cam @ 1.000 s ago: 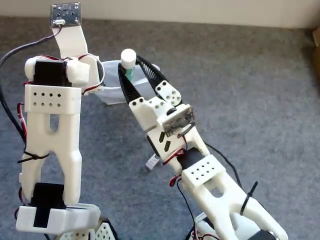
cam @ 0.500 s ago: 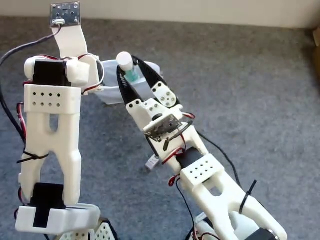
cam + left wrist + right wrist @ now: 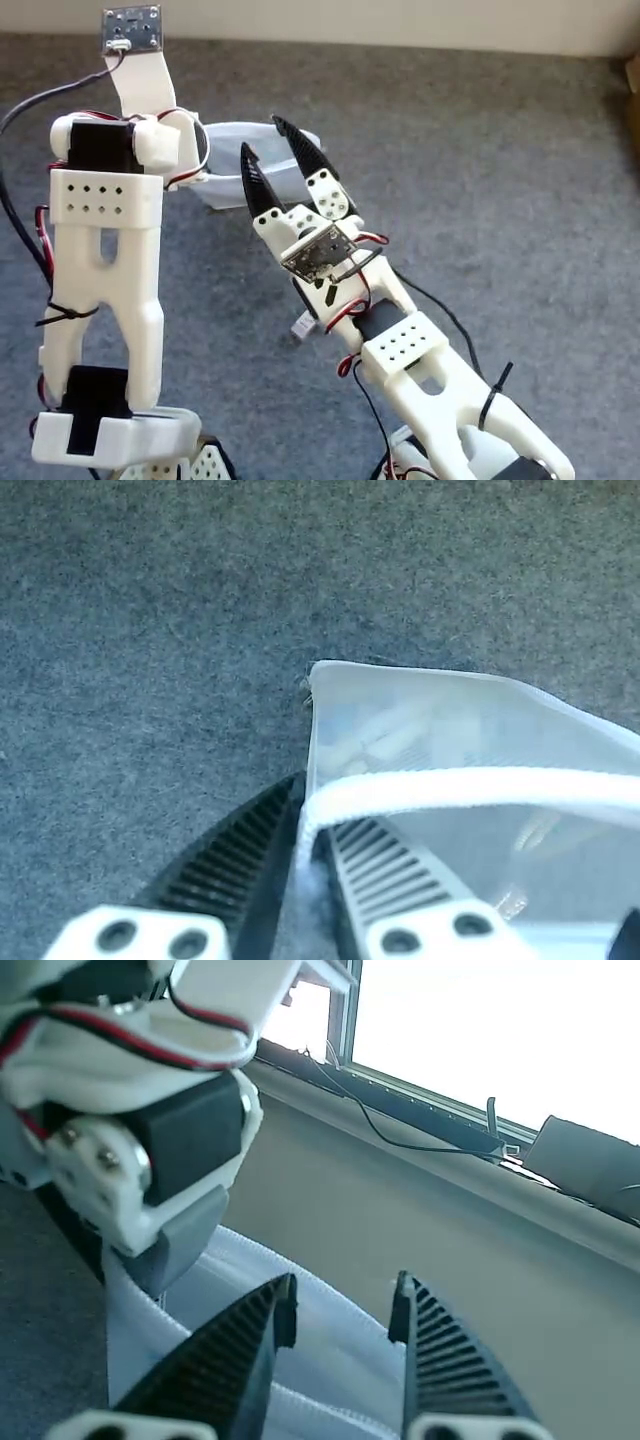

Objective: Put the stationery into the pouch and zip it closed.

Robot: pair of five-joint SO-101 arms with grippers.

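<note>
Can't identify contents through the pouch (image 3: 470,730) wall in left wrist view: pale blurred shapes only, nothing nameable. Loses the rest of the pouch past the frame edge there. Can't make out the left tool (image 3: 312,810) fingertips where the pouch rim covers them. In high view, gets only slivers of pouch behind the left arm (image 3: 110,200) and right tool (image 3: 262,137). Can't tell what the small grey part (image 3: 305,324) beside the right arm (image 3: 420,370) is. Loses that arm's base at the bottom edge.
</note>
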